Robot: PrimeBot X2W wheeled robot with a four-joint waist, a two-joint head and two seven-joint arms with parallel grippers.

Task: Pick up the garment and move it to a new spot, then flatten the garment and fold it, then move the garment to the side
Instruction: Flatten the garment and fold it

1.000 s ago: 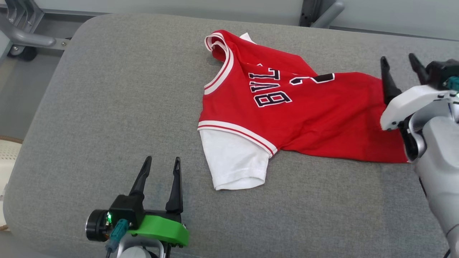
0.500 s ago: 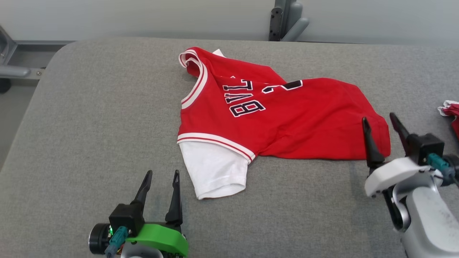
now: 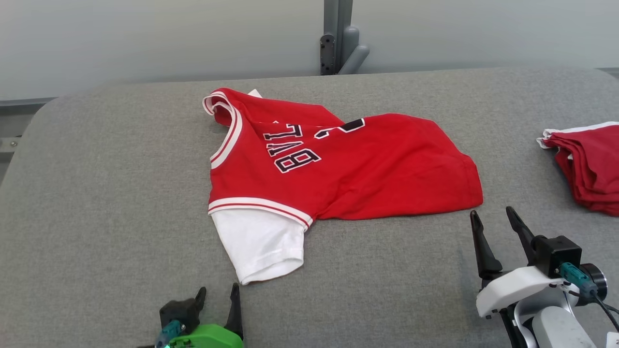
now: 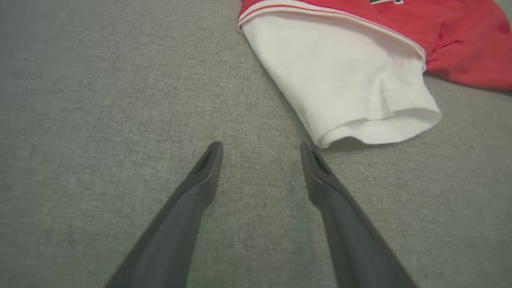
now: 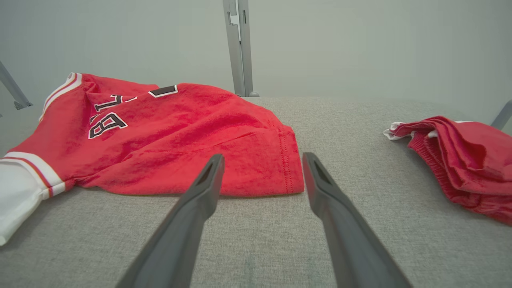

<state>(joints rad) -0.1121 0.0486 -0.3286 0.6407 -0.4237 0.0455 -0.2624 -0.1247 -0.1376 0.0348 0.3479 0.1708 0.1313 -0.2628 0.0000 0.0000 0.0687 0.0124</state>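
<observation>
A red jersey [image 3: 367, 164] with white trim, black lettering and a white sleeve [image 3: 261, 244] lies partly folded in the middle of the grey cushion [image 3: 111, 203]. My left gripper [image 3: 217, 292] stands open at the bottom edge, just short of the sleeve's cuff [image 4: 380, 130], touching nothing. My right gripper [image 3: 492, 216] is open too, a little in front of the jersey's hem corner [image 5: 286, 168], with nothing between its fingers. In the left wrist view the left gripper [image 4: 260, 150] hovers over bare cushion. In the right wrist view the right gripper [image 5: 262, 160] points at the hem.
A second red garment [image 3: 587, 162], folded into a stack, lies at the cushion's right edge. A grey metal post [image 3: 336, 38] stands behind the cushion against a pale wall. Bare cushion stretches to the left of the jersey and along the front.
The head camera has tilted up and turned right, bringing the second red garment into view. My right gripper has drawn back from the jersey's hem toward the front edge, staying open.
</observation>
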